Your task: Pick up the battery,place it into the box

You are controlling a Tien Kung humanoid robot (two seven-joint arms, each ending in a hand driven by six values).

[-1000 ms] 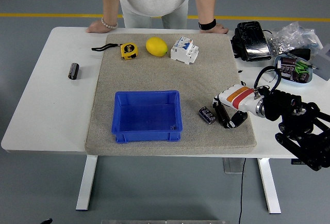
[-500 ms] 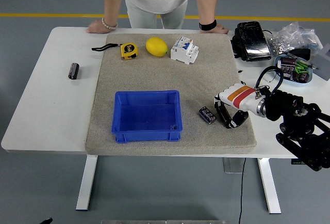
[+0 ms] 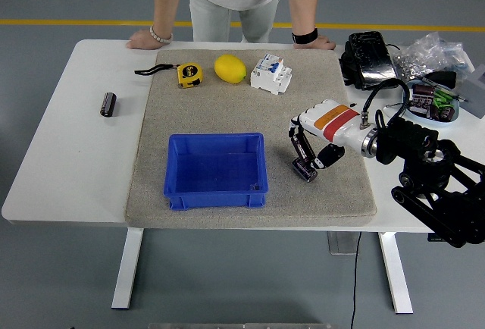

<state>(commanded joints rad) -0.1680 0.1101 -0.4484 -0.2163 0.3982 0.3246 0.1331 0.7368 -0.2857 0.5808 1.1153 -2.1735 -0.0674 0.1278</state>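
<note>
Currently the right robot hand [image 3: 309,152] is over the battery [image 3: 305,169], fingers curled down above it; it is not gripped. The battery lies on the beige mat [image 3: 227,105], just right of the blue box [image 3: 215,170], with open mat between it and the box wall. The box sits near the mat's front edge. A second battery [image 3: 108,104] lies on the white table [image 3: 68,147], well left of the box. A person's hands [image 3: 144,39] rest on the table's far edge.

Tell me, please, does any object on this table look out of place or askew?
One small dark cylinder lies alone on the bare white table, left of the grey mat where the other items sit. Nothing looks spilled or damaged.
</note>
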